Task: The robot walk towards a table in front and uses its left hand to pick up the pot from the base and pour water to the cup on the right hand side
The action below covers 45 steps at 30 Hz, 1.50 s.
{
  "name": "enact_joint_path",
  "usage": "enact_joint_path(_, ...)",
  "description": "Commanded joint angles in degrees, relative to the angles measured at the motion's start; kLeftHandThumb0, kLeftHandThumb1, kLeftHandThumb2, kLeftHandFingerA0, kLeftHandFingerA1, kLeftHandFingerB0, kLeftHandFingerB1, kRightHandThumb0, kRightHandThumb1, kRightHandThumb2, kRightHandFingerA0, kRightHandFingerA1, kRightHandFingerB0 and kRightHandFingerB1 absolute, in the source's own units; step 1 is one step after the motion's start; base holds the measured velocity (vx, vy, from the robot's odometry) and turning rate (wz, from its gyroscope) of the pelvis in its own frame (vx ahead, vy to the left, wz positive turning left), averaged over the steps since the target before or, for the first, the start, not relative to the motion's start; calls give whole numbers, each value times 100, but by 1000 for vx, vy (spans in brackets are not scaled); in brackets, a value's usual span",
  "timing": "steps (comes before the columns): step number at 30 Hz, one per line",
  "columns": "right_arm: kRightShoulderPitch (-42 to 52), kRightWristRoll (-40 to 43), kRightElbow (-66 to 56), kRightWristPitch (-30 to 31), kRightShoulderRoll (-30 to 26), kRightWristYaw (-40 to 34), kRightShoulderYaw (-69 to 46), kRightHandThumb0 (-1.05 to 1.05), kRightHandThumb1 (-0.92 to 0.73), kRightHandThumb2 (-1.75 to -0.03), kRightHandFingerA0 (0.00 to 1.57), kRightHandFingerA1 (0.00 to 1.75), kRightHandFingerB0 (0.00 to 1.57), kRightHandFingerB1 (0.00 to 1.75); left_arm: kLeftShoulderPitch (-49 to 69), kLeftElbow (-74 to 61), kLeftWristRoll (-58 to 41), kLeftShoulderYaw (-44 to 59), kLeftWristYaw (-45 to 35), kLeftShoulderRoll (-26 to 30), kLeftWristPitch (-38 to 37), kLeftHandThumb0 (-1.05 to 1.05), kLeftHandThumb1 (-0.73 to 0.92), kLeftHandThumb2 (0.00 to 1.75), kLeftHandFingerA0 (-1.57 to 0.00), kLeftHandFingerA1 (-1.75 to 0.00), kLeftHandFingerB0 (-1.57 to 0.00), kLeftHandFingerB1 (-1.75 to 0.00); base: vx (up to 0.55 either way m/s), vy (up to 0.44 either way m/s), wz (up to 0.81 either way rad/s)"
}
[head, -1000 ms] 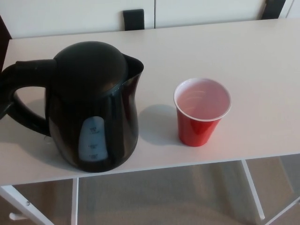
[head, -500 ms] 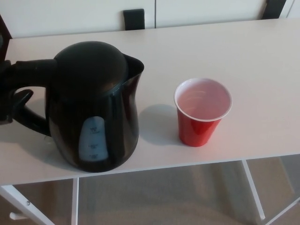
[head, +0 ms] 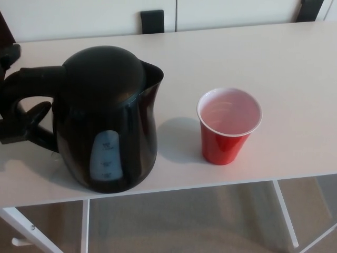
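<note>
A black electric kettle stands on the white table near its front edge, spout towards the cup and handle to the left. No separate base shows under it. My left hand comes in at the left edge of the head view. One black finger pokes into the handle's loop and another part of the hand shows above the handle; the fingers are apart, not closed on it. A red cup with a white inside stands upright to the right of the kettle, apart from it. My right hand does not show.
Two dark handles show on the white cabinet doors behind the table's far edge. The table's front edge runs just below the kettle and cup, with white legs and floor beneath.
My left hand has moved in from the left edge and pushed a finger into the kettle handle's loop. Kettle and cup have stayed put.
</note>
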Motion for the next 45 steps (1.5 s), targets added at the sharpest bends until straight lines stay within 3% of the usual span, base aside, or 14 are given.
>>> enact_joint_path(1,-45,106,20,17,-94,4,-54,-58,-28,-88,90,92,63,78,-68,72,319,-128,102,-19,-25,-31,26,85,0,-47,0,-48,0,0,0)
enact_joint_path(8,-95,114,35,54,-104,16,-87,-62,-25,-92,90,90,61,77,-47,101,409,-209,118,-61,-93,-31,28,86,0,-47,0,-48,0,0,0)
enact_joint_path(9,-100,109,27,45,-106,18,-84,-63,-24,-92,90,90,61,77,-54,99,423,-210,123,-64,-89,-61,42,71,-17,-39,-7,-31,0,0,0)
enact_joint_path(19,-139,156,-58,116,-102,40,-116,-60,-29,-85,88,90,61,76,-144,179,457,-194,87,-133,-83,-60,43,69,-26,-40,-8,-32,0,0,0)
enact_joint_path(20,-150,151,-57,120,-101,28,-113,-60,-29,-86,91,90,61,76,-165,183,439,-179,88,-164,-59,-55,44,70,-38,-44,-10,-35,0,0,0)
enact_joint_path(21,-154,130,-60,125,-108,21,-95,-60,-24,-92,87,90,58,75,-177,197,474,-168,181,-234,-123,-40,61,61,-79,-46,-25,-31,0,0,0)
enact_joint_path(23,-152,112,-73,136,-118,28,-74,-60,-24,-92,87,90,58,75,-180,221,563,-164,304,-303,-254,-40,61,61,-79,-46,-25,-31,0,0,0)
enact_joint_path(25,-184,105,-69,157,-109,24,-61,-58,-23,-91,87,89,58,75,-245,305,696,-183,418,-311,-237,-26,82,67,-127,-65,-48,-36,0,0,0)
enact_joint_path(26,-181,100,-70,152,-106,21,-56,-58,-23,-91,87,89,58,75,-263,329,660,-162,406,-332,-201,-26,82,67,-127,-65,-48,-36,0,0,0)
enact_joint_path(28,-183,84,-36,131,-105,14,-44,-62,-29,-84,88,88,61,75,-248,261,613,-154,410,-382,-80,-23,79,63,-127,-116,-71,-42,0,0,0)
enact_joint_path(31,-171,92,-31,83,-101,21,-43,-64,-24,-93,87,90,59,76,-221,265,637,-229,240,-358,-180,-19,79,63,-122,-122,-77,-46,0,0,0)
enact_joint_path(32,-168,95,-40,109,-108,21,-41,-62,-25,-93,88,90,59,76,-204,253,664,-272,267,-418,-225,-14,79,63,-114,-122,-96,-60,0,0,0)
enact_joint_path(37,-153,92,-92,127,-123,28,-22,-60,-24,-92,87,89,58,75,-167,180,639,-330,305,-565,-123,-12,76,76,-110,-133,-89,-100,0,0,0)
enact_joint_path(45,-180,40,-81,89,-166,-3,20,-64,-25,-93,90,90,62,76,-78,-90,514,-341,320,-799,220,-11,78,71,-108,-136,-84,-104,0,0,0)
